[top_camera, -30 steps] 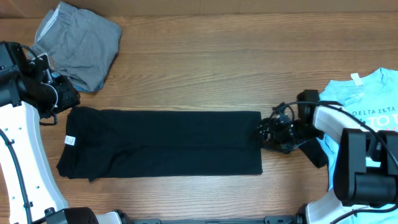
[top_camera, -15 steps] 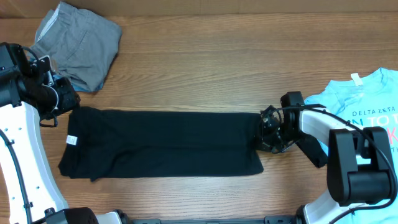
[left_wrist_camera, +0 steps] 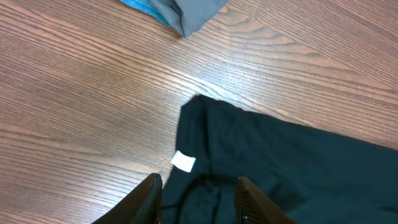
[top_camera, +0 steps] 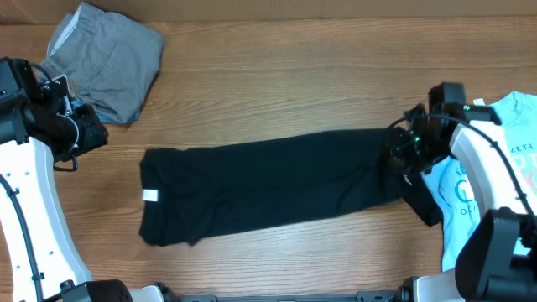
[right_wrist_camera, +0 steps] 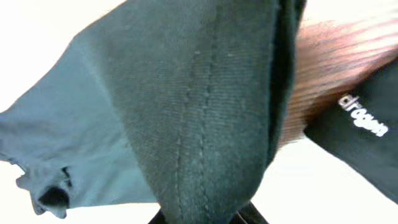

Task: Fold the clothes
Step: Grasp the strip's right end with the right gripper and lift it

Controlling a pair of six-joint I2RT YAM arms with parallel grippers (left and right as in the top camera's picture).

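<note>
Clamping the right end of the black T-shirt (top_camera: 260, 189), the right gripper (top_camera: 398, 158) has its jaws together on the fabric, and the right wrist view is filled with a stitched hem of that dark cloth. The shirt lies as a long folded strip across the middle of the wooden table (top_camera: 277, 75), slanted so its held end sits farther from the robot than its free end, where the white neck tag (top_camera: 150, 196) shows. The left gripper (top_camera: 91, 134) hangs left of the shirt, not touching it, its fingers (left_wrist_camera: 151, 198) apart with nothing between them. A grey garment (top_camera: 109, 54) lies crumpled at the far left with a blue piece (left_wrist_camera: 140, 7) under it, and a light-blue printed tee (top_camera: 513, 117) lies at the right edge.
</note>
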